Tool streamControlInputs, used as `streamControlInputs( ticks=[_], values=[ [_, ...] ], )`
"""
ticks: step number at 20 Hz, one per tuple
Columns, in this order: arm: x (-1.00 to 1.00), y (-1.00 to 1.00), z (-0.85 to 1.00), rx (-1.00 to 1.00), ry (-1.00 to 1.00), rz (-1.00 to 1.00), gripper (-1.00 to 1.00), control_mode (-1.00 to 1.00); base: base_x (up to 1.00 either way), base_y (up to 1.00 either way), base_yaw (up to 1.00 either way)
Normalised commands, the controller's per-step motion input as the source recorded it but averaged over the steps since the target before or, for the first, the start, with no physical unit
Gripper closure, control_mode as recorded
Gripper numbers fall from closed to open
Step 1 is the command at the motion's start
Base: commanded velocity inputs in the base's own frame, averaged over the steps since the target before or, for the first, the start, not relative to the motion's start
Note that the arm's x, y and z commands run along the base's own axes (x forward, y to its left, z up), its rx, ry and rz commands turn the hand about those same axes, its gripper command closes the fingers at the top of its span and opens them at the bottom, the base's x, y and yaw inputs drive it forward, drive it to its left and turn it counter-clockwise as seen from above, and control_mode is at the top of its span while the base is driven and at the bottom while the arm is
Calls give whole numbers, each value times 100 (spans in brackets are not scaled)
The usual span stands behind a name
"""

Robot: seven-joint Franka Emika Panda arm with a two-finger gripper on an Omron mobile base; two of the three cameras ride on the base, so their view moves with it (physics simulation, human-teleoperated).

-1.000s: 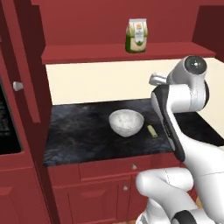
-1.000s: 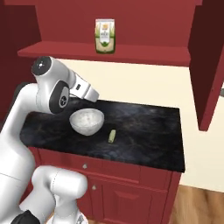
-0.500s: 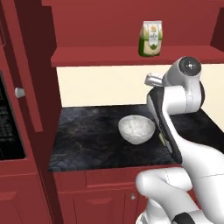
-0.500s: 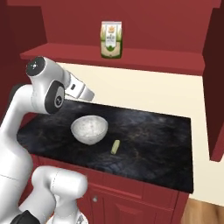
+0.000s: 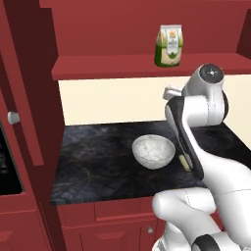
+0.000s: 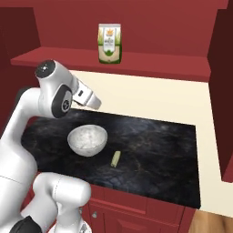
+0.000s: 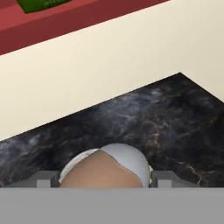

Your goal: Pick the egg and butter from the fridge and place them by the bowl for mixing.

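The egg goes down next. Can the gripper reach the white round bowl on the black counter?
Probably yes: the gripper, holding the brownish-pink egg, hangs over the white round bowl with nothing between. A pale butter stick lies beside the bowl.

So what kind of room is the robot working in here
Most likely a kitchen: a dark marble counter on red cabinets, a white mixing bowl with a butter stick beside it, and a packaged food bag shelved above.

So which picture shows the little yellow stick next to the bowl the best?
The right base view. There the pale yellow stick lies whole on the black counter, just right of the bowl, touching nothing. In the left base view the arm covers a little of it, leaving most in view.
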Motion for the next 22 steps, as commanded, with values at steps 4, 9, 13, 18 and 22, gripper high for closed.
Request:
streamControlInputs(
  ticks=[4, 9, 13, 18, 22],
  values=[
    [10, -57, -69, 12, 17, 4, 100, -100, 0, 0, 0],
    [20, -68, -89, 15, 12, 15, 100, -100, 0, 0, 0],
    [70, -35, -75, 2, 14, 5, 100, -100, 0, 0, 0],
    [92, -19, -51, 0, 16, 0, 100, -100, 0, 0, 0],
    [75, -22, -40, 0, 18, 0, 100, -100, 0, 0, 0]
  ],
)
